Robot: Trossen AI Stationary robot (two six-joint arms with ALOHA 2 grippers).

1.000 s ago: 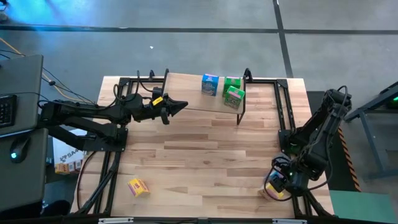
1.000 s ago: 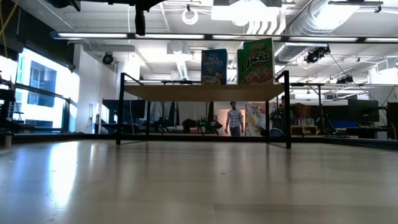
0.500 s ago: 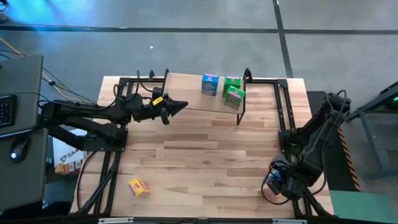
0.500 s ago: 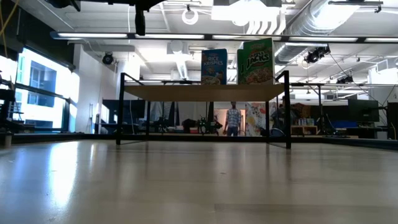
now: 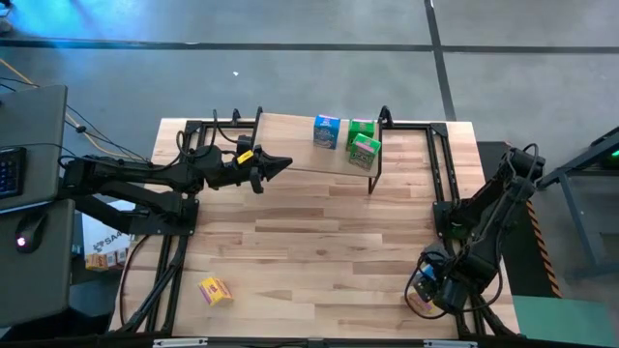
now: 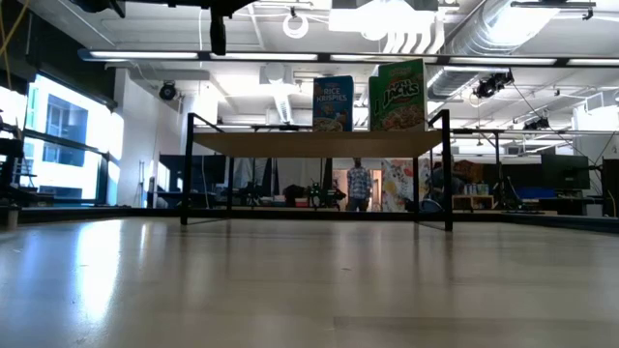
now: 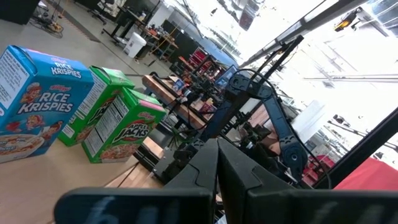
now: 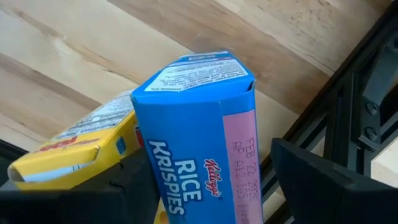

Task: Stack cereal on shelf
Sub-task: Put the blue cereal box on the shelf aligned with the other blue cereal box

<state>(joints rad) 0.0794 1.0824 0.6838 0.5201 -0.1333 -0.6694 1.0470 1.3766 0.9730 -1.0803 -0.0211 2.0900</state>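
Straddling a blue cardboard Rice Krispies box (image 8: 199, 134) at the high view's lower right, the right gripper (image 8: 205, 186), fingers spread, risks snagging the touching yellow box (image 8: 74, 155); left gripper (image 5: 276, 166) pressed together.

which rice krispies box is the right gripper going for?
The blue box between the right gripper's open fingers at the table's near right corner, beside a yellow box; the other blue box stands on the shelf.
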